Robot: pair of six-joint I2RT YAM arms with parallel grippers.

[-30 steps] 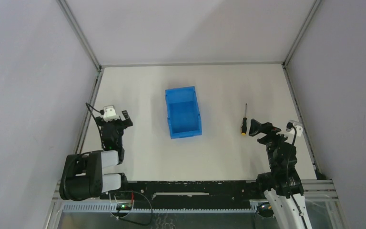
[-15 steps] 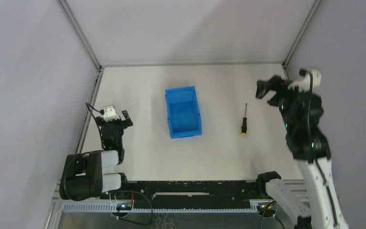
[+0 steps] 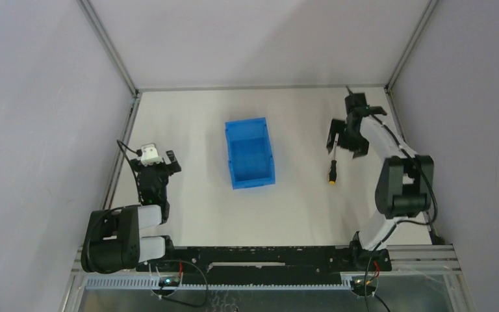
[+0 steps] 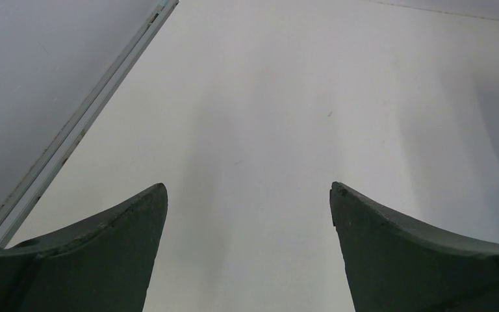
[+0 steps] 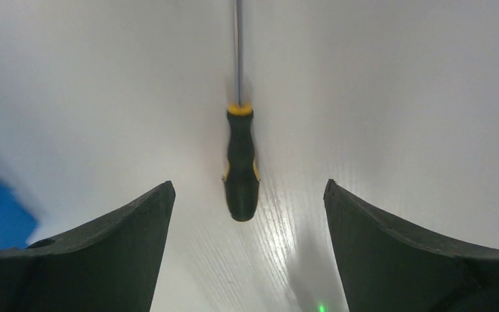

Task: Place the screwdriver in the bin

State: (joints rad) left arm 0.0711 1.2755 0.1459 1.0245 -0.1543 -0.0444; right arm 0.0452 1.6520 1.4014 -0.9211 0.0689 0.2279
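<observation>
Your table (image 3: 299, 214) carries the blue bin (image 3: 253, 177) near its middle. Your right arm (image 3: 388, 141) reaches far out, wrist tipped down, with its fingers (image 5: 104, 253) wide apart and empty over the screwdriver (image 5: 240, 175). The left fingers (image 4: 91, 260) are also spread and empty. The screwdriver lies right of the bin, well apart, handle toward you, its tip cut off.

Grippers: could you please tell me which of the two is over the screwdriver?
The right gripper: its wrist view shows the screwdriver between its open fingers, while the left gripper sits on the far side of the bin.
</observation>
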